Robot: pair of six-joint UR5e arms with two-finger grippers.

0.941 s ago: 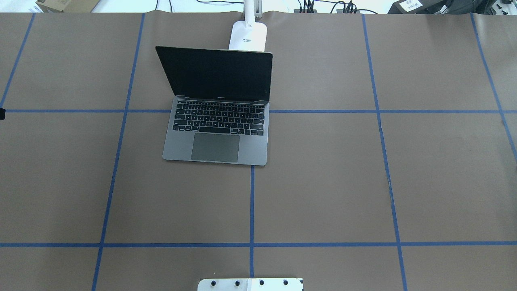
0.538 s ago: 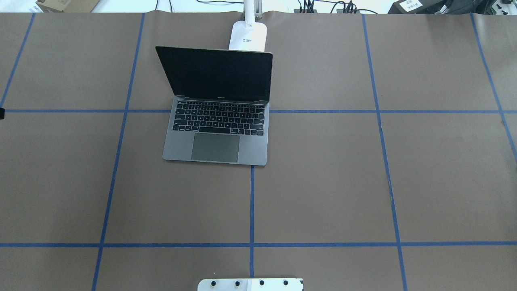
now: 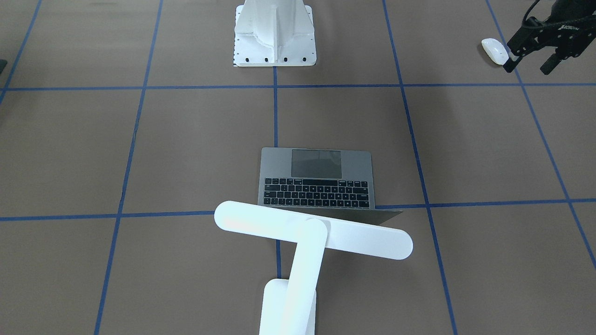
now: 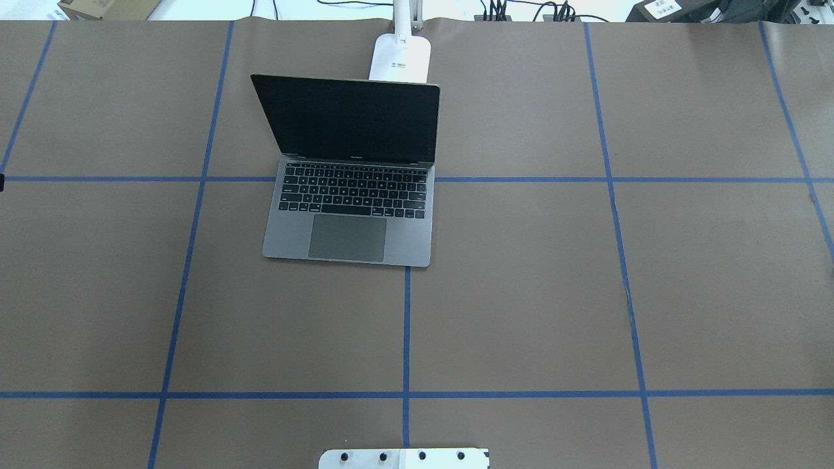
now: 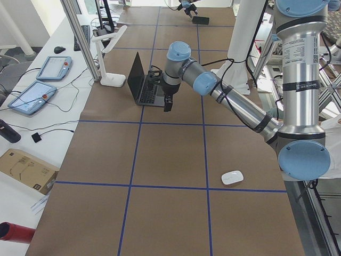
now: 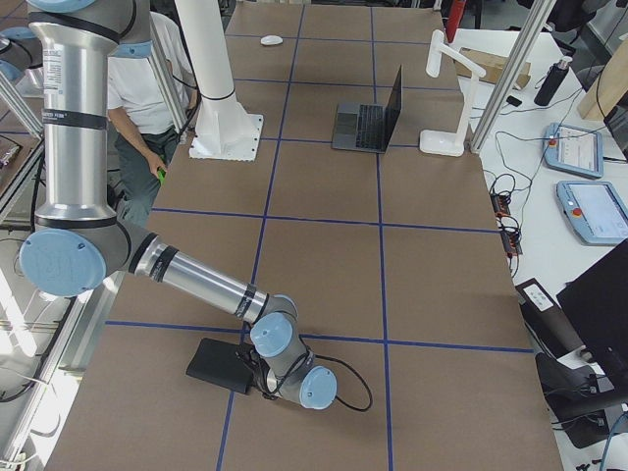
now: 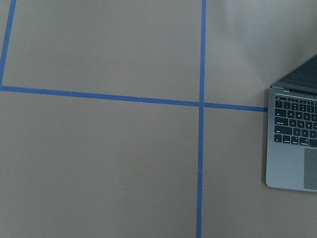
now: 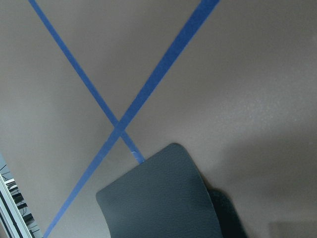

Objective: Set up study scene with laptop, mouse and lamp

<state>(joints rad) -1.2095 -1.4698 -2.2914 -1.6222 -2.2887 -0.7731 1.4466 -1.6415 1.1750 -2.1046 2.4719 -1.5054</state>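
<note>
The open dark-grey laptop (image 4: 348, 208) sits left of the table's middle, also in the front view (image 3: 316, 179) and at the right edge of the left wrist view (image 7: 294, 144). The white lamp (image 3: 312, 230) stands behind its screen, its base (image 4: 400, 58) at the far edge. The white mouse (image 3: 495, 50) lies on the table near the robot's left side (image 5: 232, 177). My left gripper (image 3: 529, 65) hangs open and empty high above the table, beside the mouse in the front view. My right gripper (image 6: 285, 378) is low by a black mat; I cannot tell its state.
The white bolted pedestal (image 3: 274, 37) stands at the robot's edge of the table (image 4: 404, 458). The flat black mat (image 6: 221, 365) lies at the table's right end, and fills the bottom of the right wrist view (image 8: 163, 198). A person (image 6: 137, 88) sits behind the pedestal.
A dark sliver at the overhead view's left edge has drawn back almost out of frame. The laptop and the lamp have not moved.
</note>
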